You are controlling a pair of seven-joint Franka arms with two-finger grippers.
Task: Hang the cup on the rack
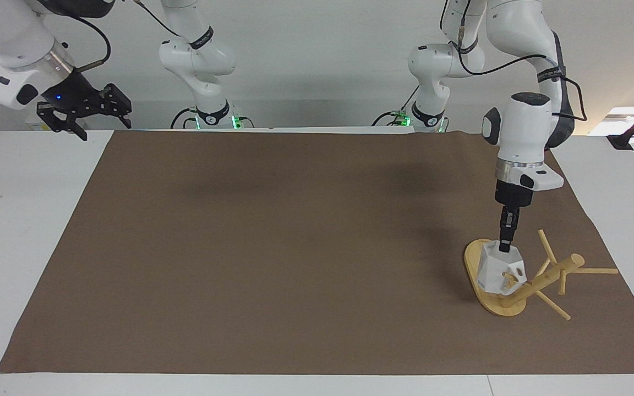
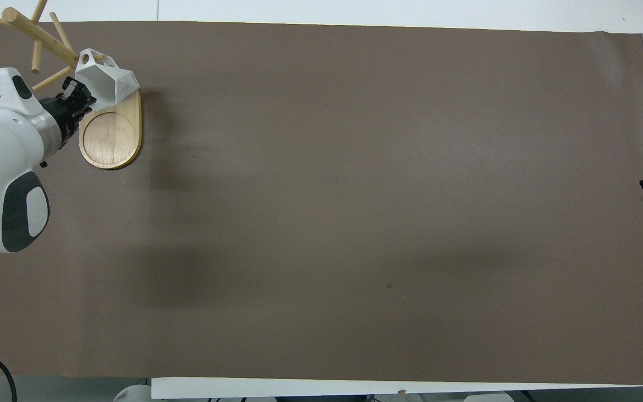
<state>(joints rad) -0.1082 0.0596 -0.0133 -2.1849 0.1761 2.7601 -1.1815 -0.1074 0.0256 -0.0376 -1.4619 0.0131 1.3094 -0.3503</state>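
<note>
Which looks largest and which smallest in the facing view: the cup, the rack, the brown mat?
1. The brown mat, by far.
2. The rack, counting base, post and pegs.
3. The cup, being let go by the left gripper over the rack's base.

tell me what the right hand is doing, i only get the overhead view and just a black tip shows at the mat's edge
observer: the right hand is raised and open over the bare white tabletop at the right arm's end, waiting.
operator: and the other one, what is it gripping
observer: the left hand points down at a slant and is letting go of the rim of the small white faceted plastic cup; the handle is free.
operator: is that handle on a peg
observer: it faces the post of the light bamboo mug rack and meets a low peg; whether the peg passes through the hole, I cannot tell.
</note>
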